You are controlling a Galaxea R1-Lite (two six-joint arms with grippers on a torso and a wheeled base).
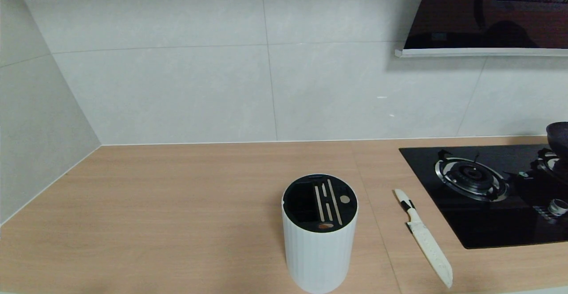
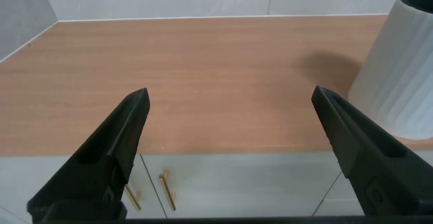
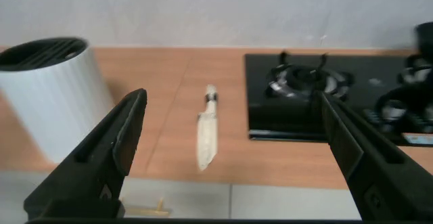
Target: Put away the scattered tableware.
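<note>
White knife [image 1: 424, 236] lies flat on the wooden table [image 1: 177, 205], between a ribbed white holder [image 1: 319, 236] and a black stove [image 1: 488, 196], touching neither. Grey wall tiles [image 1: 222, 63] rise behind. Left pincer [image 2: 230, 95] and right pincer [image 3: 231, 97] hover at the table's front edge, both spread apart.

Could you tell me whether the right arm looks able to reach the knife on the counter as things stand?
Probably yes: the right gripper is open and faces the knife, which lies alone on bare counter between the white holder and the stove.
</note>
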